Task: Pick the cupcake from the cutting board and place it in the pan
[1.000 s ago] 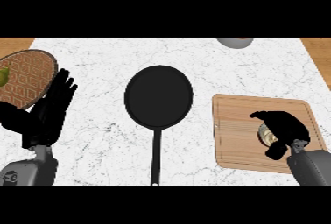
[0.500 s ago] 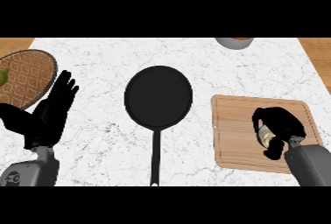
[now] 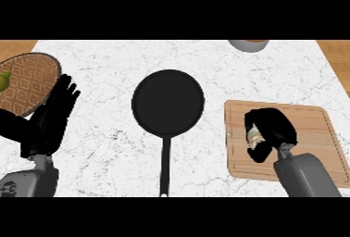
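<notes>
- The right hand is curled around the cupcake, over the cutting board.
- The pan lies well to that hand's left, on the worktop, handle toward the robot.
- The left hand rests open, fingers spread.

I look for words, numbers and signs, and I cannot read any. The round mat at the left has a pattern of lines on it. A small mark sits on the left forearm, too tiny to read.
</notes>
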Tool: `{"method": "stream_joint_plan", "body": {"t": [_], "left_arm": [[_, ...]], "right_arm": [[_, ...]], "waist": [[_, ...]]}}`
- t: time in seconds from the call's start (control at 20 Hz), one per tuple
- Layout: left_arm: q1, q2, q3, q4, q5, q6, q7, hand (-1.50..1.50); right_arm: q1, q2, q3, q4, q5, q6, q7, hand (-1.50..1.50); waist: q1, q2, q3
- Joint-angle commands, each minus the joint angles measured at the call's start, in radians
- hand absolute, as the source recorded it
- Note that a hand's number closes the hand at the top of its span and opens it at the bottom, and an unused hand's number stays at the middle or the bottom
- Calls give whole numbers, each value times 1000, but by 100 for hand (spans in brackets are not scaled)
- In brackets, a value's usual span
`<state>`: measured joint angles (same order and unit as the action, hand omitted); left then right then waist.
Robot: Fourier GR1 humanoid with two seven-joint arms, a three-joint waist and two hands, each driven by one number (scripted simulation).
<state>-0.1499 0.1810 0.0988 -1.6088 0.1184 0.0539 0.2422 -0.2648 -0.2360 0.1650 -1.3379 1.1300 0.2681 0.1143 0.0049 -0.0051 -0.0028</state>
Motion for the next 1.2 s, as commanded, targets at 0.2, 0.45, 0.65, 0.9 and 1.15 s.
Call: {"method": "stream_joint_plan", "body": {"t": [0.2,0.45,0.65,0.9,1.15], "left_arm": [[-46,-26,-58,31,-6,-27,4,0],[-69,-33,-80,43,-18,-31,11,0],[-113,-43,-84,68,-28,-17,7,0],[-133,-55,-104,72,-33,-20,20,0],[-128,-62,-96,90,-35,-10,5,0]], "right_arm": [[-201,231,274,-56,100,-82,438,150],[-389,235,409,-89,174,-118,719,150],[-525,235,501,-91,134,-83,931,150],[-698,236,517,-14,35,-110,1128,150],[-784,235,528,42,-5,-188,1245,150]], "waist": [[108,6,-3],[128,0,-3],[138,5,-3],[154,14,-2],[139,15,-2]]}}
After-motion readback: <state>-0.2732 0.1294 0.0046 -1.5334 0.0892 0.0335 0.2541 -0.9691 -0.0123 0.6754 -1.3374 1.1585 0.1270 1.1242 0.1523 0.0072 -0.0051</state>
